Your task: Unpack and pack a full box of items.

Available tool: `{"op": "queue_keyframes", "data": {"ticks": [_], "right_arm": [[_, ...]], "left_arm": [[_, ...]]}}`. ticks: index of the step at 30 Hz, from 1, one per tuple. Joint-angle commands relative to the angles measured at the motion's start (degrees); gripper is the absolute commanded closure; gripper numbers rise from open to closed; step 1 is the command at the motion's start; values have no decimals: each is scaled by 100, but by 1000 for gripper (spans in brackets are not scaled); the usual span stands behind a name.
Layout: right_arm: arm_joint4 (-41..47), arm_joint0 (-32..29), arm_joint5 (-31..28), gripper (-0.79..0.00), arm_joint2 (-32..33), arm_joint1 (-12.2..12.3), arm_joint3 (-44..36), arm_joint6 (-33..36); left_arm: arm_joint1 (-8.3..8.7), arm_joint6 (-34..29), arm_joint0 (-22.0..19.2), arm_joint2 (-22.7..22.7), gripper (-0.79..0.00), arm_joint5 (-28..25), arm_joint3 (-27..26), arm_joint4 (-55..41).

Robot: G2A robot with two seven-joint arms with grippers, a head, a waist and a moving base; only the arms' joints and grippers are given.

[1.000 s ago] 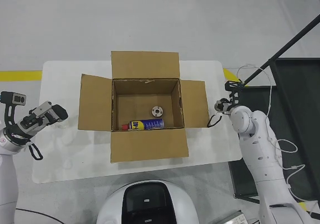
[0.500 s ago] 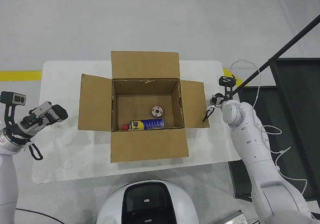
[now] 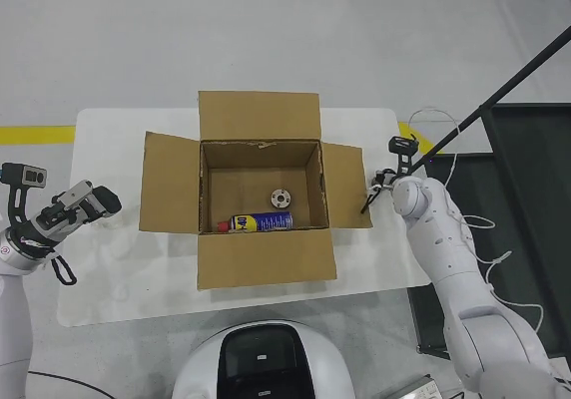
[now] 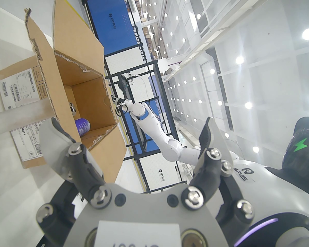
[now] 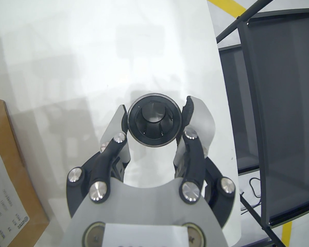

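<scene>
An open cardboard box (image 3: pixel 261 255) stands in the middle of the white table (image 3: pixel 116 289). In it lie a blue and yellow spray can (image 3: pixel 263 221) and a small round metal flange (image 3: pixel 281 197). My right gripper (image 5: pixel 155 109) is shut on a black cylindrical bearing (image 5: pixel 154 127), held over bare table beside the box's right flap (image 3: pixel 349 199). In the top view that right gripper (image 3: pixel 377 190) sits at the flap's outer edge. My left gripper (image 3: pixel 101 204) hangs open over the table's left side, nothing between its fingers. The left wrist view shows the left gripper (image 4: pixel 128 129), the box (image 4: pixel 77 60) and the can (image 4: pixel 82 127).
A dark metal rack (image 3: pixel 545 170) stands right of the table, close to the right arm. The box's four flaps are folded outwards. A yellow floor line (image 3: pixel 16 134) runs behind the table. Bare table lies left of the box and in front of it.
The right arm has shifted left with the bearing, from near the table's right edge to the box's right flap. The left arm has not moved.
</scene>
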Motion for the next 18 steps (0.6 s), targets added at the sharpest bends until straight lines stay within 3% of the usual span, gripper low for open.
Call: {"op": "queue_keyframes", "data": {"ticks": [1,8,13,18], "right_arm": [[11,-87,94,-785,95,22,-214,-69],[-183,-839,447,-785,442,121,-2025,-122],[-354,-1462,-37,-785,334,160,-3815,248],[-397,-1647,-547,-785,-112,148,-4807,708]], "left_arm": [[0,0,0,0,-785,0,0,0],[0,0,0,0,-785,0,0,0],[0,0,0,0,-785,0,0,0],[0,0,0,0,-785,0,0,0]]}}
